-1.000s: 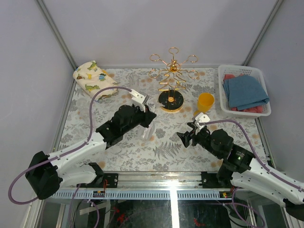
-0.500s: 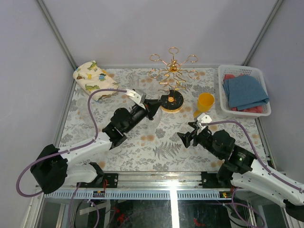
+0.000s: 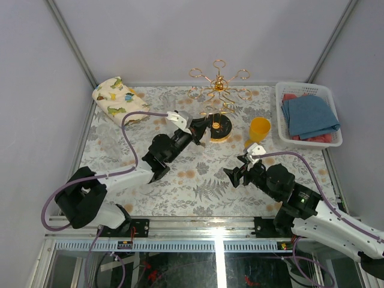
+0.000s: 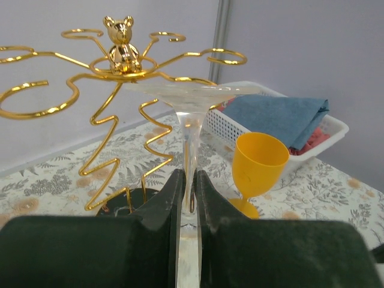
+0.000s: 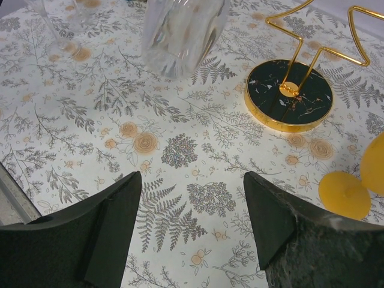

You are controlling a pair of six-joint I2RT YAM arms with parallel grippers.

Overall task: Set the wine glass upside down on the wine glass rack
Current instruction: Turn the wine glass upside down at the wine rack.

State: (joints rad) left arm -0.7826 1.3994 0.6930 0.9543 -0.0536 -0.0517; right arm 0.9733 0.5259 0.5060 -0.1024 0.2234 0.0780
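A: Where is the wine glass [image 4: 191,135]?
B: Inverted, stem clamped in the left pincer [image 4: 188,187], foot maybe touching the wine glass rack [image 4: 122,53]. The right pincer [image 5: 192,223] is spread wide, empty. Slide the stem slowly into a loop.

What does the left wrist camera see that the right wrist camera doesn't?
Only the left wrist view: the rack's looped crown with a little gold bear, the basket with a blue cloth, and the left gripper shut on the glass's stem, foot upward. Only the right wrist view: the rack's round black base in full, the glass's bowl, and the open right gripper. Both: the rack, the glass, the yellow cup and the patterned table.
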